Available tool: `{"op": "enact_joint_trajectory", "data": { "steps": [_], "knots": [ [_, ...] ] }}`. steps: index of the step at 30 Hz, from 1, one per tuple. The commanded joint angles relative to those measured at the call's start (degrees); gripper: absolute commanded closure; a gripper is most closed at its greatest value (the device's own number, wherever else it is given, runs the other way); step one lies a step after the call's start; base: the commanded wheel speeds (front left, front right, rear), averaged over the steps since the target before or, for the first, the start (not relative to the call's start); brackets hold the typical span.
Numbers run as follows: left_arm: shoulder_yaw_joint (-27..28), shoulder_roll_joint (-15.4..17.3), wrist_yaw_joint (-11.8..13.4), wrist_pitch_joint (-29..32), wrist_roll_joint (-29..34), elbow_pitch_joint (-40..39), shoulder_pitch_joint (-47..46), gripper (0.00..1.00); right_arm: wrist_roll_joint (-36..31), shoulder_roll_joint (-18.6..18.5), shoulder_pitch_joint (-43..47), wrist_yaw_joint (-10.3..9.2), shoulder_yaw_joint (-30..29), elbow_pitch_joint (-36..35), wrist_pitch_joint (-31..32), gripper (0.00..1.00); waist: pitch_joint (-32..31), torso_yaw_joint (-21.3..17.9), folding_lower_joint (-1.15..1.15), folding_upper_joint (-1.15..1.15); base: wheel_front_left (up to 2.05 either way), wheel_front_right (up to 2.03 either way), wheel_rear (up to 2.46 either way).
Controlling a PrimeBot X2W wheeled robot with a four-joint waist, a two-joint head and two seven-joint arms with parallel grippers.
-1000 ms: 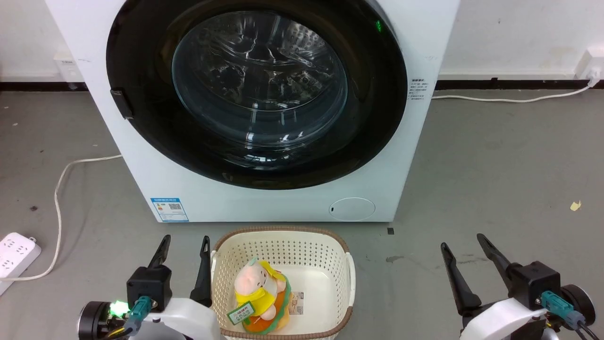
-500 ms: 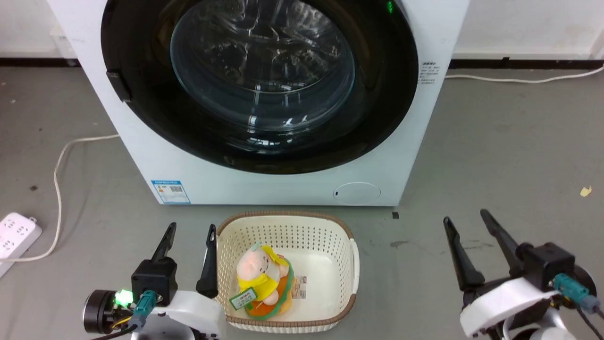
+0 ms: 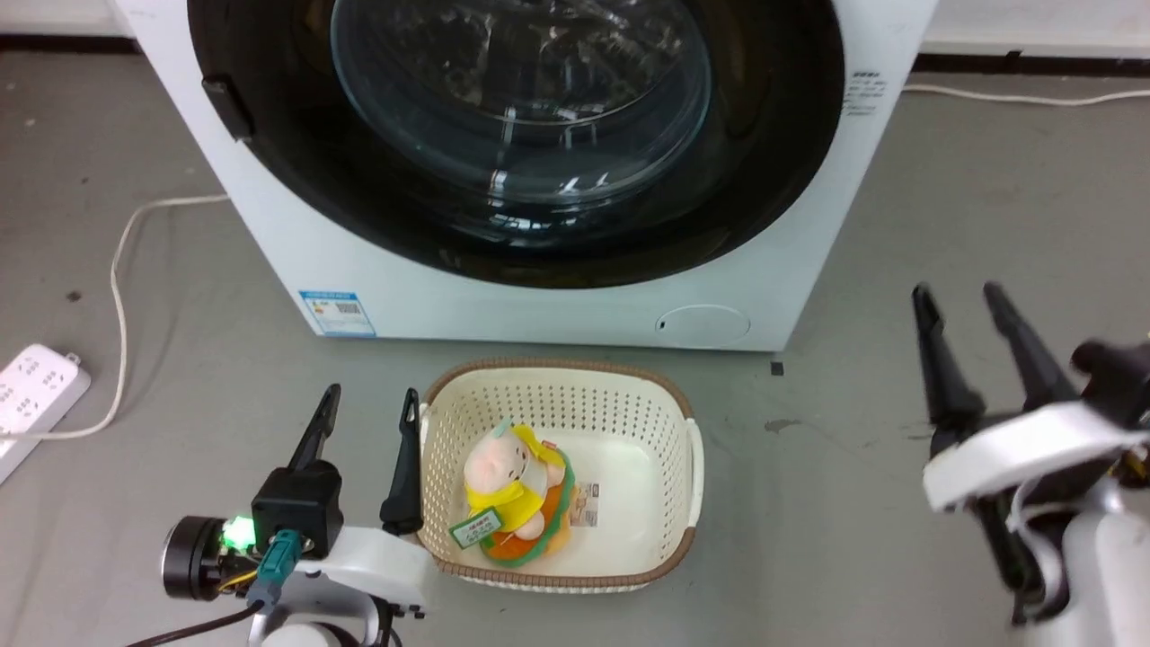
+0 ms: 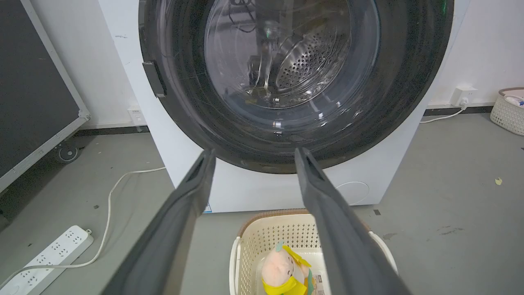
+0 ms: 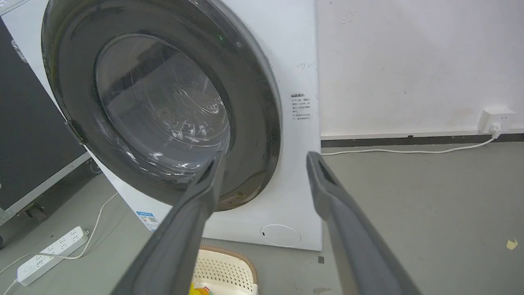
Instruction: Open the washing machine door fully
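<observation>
The washing machine door (image 3: 517, 117) sits closed against the front of the washing machine (image 3: 539, 314), with its rim tab (image 3: 225, 103) on the left edge. The left gripper (image 3: 372, 394) hovers low beside the basket (image 3: 557, 367), below the door and apart from it, with its fingers spread and holding nothing. The right gripper (image 3: 957, 291) is also spread and empty. It stands off the machine's right corner, clear of the door.

A scuffed grey floor (image 3: 898, 180) meets a white wall (image 5: 409, 61) along a dark baseboard (image 5: 389, 140), with a white power strip (image 3: 36, 395) and white cord (image 3: 117, 296) at the left, a wall socket (image 5: 496, 119) at the right, and a black wheeled panel (image 4: 32, 90).
</observation>
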Motion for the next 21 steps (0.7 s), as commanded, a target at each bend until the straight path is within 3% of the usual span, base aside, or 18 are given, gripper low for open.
{"op": "enact_joint_trajectory", "data": {
  "steps": [1, 12, 14, 21],
  "knots": [
    [-0.4, 0.2, 0.3, -0.5, -0.2, -0.3, -1.2, 0.00, 1.4, -0.3, -2.2, -0.02, -0.6, 0.5, 0.3, 0.00, 0.6, 0.4, -0.01, 0.00, 0.00, 0.00, 0.00],
    [-1.7, 0.2, 0.9, -2.2, -0.5, -0.7, -3.7, 0.00, 10.9, 0.8, -17.5, -0.02, -8.1, 8.4, 6.2, 0.00, 4.8, 2.7, -0.01, 0.00, 0.00, 0.00, 0.00],
    [-2.0, 0.2, 1.0, -2.5, -0.5, -0.7, -4.0, 0.00, 12.0, 0.8, -19.7, -0.02, -9.3, 9.8, 6.8, 1.00, 5.3, 3.0, -0.01, 0.00, 0.00, 0.00, 0.00],
    [-2.7, 0.1, 1.3, -3.3, -0.7, -0.8, -4.9, 0.00, 15.4, 1.2, -28.1, -0.02, -14.3, 16.5, 9.3, 1.00, 7.4, 4.1, -0.01, 0.00, 0.00, 0.00, 0.00]
  ]
}}
